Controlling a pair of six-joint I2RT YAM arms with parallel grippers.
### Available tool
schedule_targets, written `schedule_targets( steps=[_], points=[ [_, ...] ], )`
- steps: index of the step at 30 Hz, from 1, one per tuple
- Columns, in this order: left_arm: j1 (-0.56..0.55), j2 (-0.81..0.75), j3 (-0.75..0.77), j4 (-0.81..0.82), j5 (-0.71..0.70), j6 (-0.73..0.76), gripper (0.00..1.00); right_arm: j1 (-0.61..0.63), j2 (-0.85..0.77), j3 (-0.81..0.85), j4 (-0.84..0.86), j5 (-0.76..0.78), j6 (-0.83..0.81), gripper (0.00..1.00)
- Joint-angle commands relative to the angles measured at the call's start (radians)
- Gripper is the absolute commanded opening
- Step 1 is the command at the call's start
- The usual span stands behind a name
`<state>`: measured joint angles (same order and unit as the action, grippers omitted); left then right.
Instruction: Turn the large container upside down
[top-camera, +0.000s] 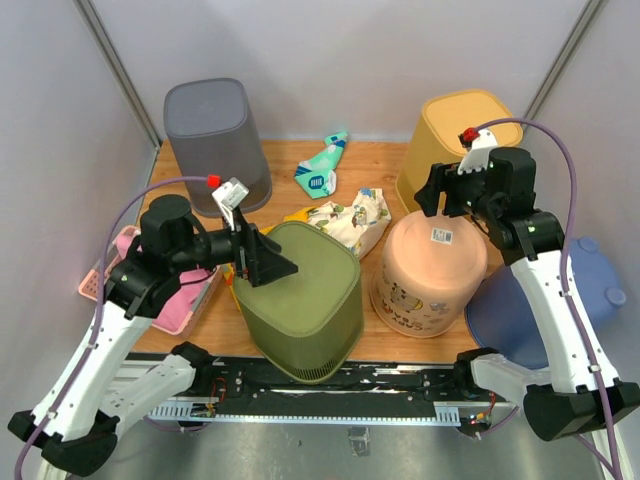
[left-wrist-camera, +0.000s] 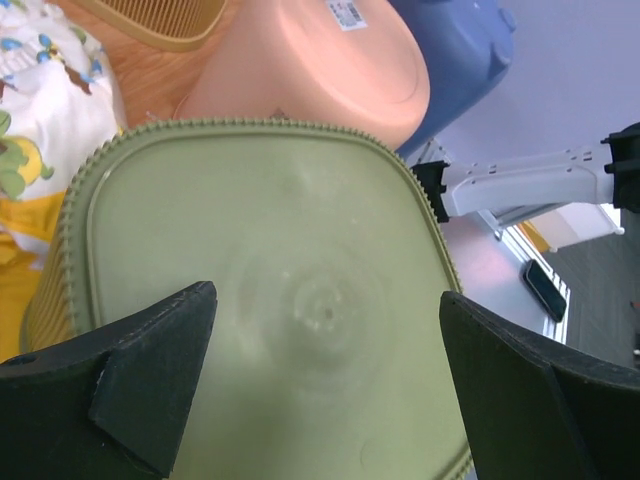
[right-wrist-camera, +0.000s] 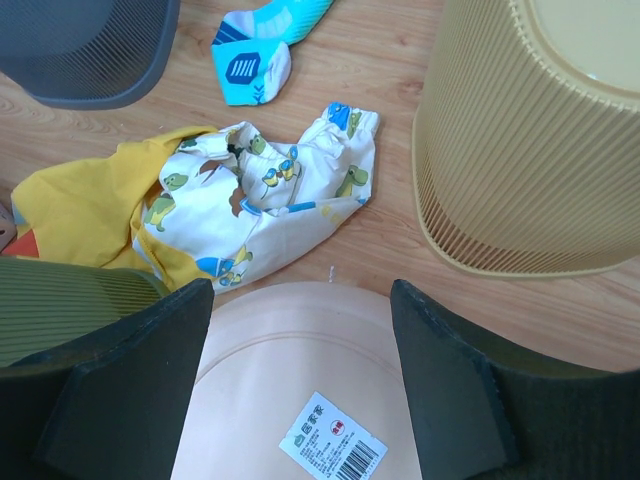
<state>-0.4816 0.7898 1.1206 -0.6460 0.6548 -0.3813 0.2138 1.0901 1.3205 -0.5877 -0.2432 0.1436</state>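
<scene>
1. The left pincer (left-wrist-camera: 325, 303) is released, its jaws spread wide and grasping nothing. It hangs just above the upturned base of the olive green container (top-camera: 310, 300), probably so the jaws can span that broad base.
2. The right pincer (right-wrist-camera: 300, 290) is also spread and empty, poised over the labelled base of the peach container (top-camera: 425, 275), which stands just beside the green one at its 3 o'clock.
3. The green container, judged the task's large one, sits at 6 o'clock on the worktop (top-camera: 380, 165), at the near edge. It is base-up, so the turning looks done, though which bin is meant cannot be settled.
4. Four bins stand base-up on the worktop: green, peach, the grey container (top-camera: 210, 125) at 11 o'clock and the yellow container (top-camera: 465, 125) at 1 o'clock.
5. One blue tub (top-camera: 560, 300) lies at 4 o'clock, and one pink basket (top-camera: 110, 270) at 8 o'clock.
6. Three cloth items lie between the bins: a teal sock (top-camera: 320, 170), a patterned garment (top-camera: 350, 215) and a yellow garment (right-wrist-camera: 90, 210).
</scene>
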Motion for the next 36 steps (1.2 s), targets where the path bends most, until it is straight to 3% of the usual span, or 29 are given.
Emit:
schedule_targets(
  steps=[1,6,15,27,36],
  points=[
    [-0.02,0.033,-0.054,0.114,0.086,-0.035,0.99,0.013,-0.028,-0.014,0.034,0.002,0.009,0.74],
    [-0.038,0.11,-0.096,0.153,0.058,0.015,0.99,0.012,-0.021,-0.007,0.038,-0.003,0.007,0.74],
    [-0.05,0.277,-0.063,0.383,0.069,0.039,0.99,0.012,-0.042,-0.014,0.035,0.01,-0.005,0.74],
    [-0.076,0.521,0.088,0.396,0.128,0.137,0.99,0.012,-0.104,-0.005,0.016,0.016,-0.038,0.74],
    [-0.078,0.468,0.307,0.254,-0.035,0.193,0.99,0.012,-0.134,-0.002,0.019,0.036,-0.044,0.74]
  ],
)
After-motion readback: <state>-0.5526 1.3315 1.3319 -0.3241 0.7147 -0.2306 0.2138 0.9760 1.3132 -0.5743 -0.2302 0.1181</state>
